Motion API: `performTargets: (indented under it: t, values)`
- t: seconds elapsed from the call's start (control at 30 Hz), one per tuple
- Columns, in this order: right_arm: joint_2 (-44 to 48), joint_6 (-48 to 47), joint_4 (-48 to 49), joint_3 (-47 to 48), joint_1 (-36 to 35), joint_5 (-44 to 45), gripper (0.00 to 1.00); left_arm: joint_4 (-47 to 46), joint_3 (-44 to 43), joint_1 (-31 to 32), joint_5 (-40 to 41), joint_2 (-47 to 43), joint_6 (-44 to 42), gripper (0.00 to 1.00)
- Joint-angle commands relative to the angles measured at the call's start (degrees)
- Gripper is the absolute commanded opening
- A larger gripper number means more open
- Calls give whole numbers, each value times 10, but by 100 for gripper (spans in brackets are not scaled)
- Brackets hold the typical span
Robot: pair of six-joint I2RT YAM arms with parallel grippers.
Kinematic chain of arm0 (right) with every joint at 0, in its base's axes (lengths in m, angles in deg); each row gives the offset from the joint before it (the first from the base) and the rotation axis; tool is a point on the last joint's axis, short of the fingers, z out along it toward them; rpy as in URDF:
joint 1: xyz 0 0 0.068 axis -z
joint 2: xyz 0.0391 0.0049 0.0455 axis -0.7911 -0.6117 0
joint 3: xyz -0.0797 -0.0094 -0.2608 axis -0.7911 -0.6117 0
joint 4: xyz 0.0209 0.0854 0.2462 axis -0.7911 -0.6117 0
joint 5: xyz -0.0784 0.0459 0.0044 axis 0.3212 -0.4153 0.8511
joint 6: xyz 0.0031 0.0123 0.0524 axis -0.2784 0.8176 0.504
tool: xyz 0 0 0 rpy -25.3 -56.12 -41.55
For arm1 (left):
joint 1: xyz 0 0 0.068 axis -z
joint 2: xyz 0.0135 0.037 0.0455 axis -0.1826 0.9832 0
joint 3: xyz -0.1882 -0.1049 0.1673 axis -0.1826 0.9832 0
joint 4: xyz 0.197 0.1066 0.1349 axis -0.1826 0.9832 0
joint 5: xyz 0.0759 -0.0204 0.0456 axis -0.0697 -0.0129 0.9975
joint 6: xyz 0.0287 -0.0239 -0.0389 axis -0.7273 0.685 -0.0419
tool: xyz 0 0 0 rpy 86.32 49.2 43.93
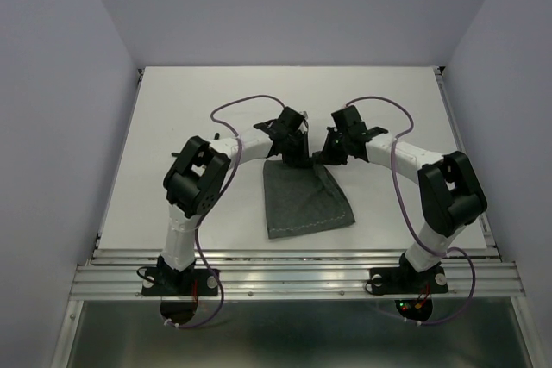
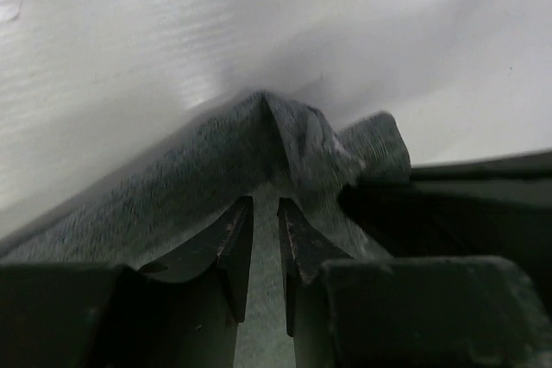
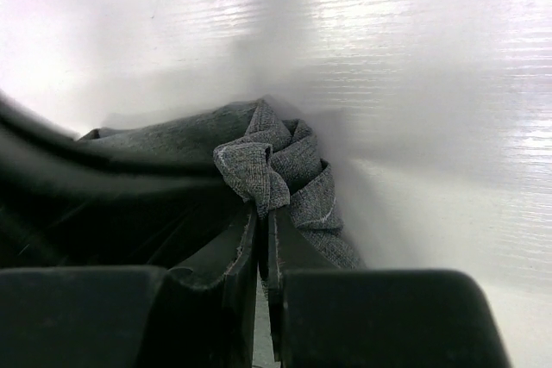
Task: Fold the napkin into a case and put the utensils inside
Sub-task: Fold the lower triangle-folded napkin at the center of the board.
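Note:
The dark grey-green napkin (image 1: 306,200) lies folded at the middle of the white table, narrower at its far end. That far end is lifted between the two grippers. My left gripper (image 1: 297,159) (image 2: 266,202) holds a thick fold of the napkin (image 2: 198,170), its jaws slightly apart with cloth filling the gap. Close beside it, my right gripper (image 1: 326,158) (image 3: 263,213) is shut on a bunched corner of the napkin (image 3: 293,161) with light stitching. The utensils are mostly hidden by my left arm.
The white table (image 1: 172,127) is walled at the back and on both sides. A metal rail (image 1: 293,269) runs along the near edge by the arm bases. The right gripper's black body (image 2: 466,204) sits right beside my left fingers.

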Motion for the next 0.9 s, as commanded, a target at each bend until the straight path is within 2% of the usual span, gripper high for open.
performTargets:
  t: [0.0,0.43,0.87]
  values:
    - [0,11,2,20,-7,23,1,18,23,0,13,-93,-21,30]
    - [-11,16,-15,41,-7,31,1,3,82,-15,22,-70,-36,29]
    - [-44,49,-15,63,-43,57,1,-21,126,-15,9,-60,-33,28]
